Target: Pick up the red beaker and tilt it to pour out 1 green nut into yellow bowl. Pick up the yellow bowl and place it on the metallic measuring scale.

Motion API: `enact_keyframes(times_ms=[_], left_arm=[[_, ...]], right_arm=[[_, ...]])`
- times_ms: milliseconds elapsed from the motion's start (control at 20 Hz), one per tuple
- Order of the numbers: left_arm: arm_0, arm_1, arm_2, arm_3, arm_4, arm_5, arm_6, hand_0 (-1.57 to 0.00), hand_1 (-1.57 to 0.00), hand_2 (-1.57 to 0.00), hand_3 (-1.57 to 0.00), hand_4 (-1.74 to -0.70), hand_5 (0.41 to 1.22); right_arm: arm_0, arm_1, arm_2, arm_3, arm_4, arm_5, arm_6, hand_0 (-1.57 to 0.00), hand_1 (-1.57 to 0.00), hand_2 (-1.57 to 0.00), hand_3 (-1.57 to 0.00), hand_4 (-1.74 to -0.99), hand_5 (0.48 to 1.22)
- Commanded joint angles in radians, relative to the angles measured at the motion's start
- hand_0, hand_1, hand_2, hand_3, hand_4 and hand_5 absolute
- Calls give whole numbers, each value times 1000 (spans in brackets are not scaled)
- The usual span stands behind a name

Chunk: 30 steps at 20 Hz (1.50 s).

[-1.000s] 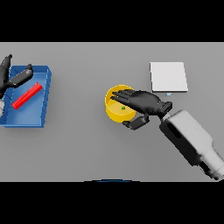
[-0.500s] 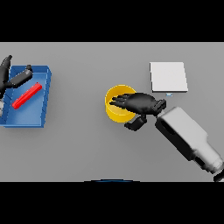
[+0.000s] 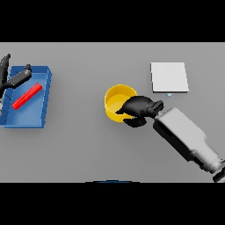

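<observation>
Curling over the yellow bowl's (image 3: 115, 102) near rim, the right hand (image 3: 139, 108) seems clamped on; a shallow grip could spill it short of the scale (image 3: 169, 77).

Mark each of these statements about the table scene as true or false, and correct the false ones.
1. The right hand is curled over the yellow bowl's rim. True.
2. The bowl sits on the measuring scale. False: it is on the table, left of the scale.
3. The red beaker lies in the blue tray. True.
4. The left hand grips the bowl. False: it is at the tray's far left edge.
</observation>
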Motion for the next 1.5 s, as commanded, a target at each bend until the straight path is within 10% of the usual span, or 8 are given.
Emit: enact_keyframes(times_ms=[0,250,750,1100,1450], left_arm=[[7,0,-1,-5,1,4,0,1,1,1,1,-800,727],[0,0,-2,-12,5,3,21,1,1,1,1,-802,725],[0,12,-5,-30,-2,7,21,1,1,1,1,-798,721],[6,3,6,-7,13,-4,-6,1,1,1,1,-808,723],[8,28,8,-41,9,4,17,1,1,1,1,-808,742]], right_arm=[[-3,-3,0,4,-7,15,-10,-1027,-991,-965,-691,-1571,1090],[-10,-9,-1,-1,-27,43,-1,-1393,-1381,-1314,-1142,-1682,1178],[-34,-90,-58,-140,-88,105,49,-1552,-1551,-1506,-1377,-1731,1216],[-60,-153,-130,-235,-134,166,138,-1567,-1567,-1557,-1248,-1720,1219],[-131,-231,-173,-156,-111,101,80,-1570,-1570,-1568,-1298,-1720,1221]])
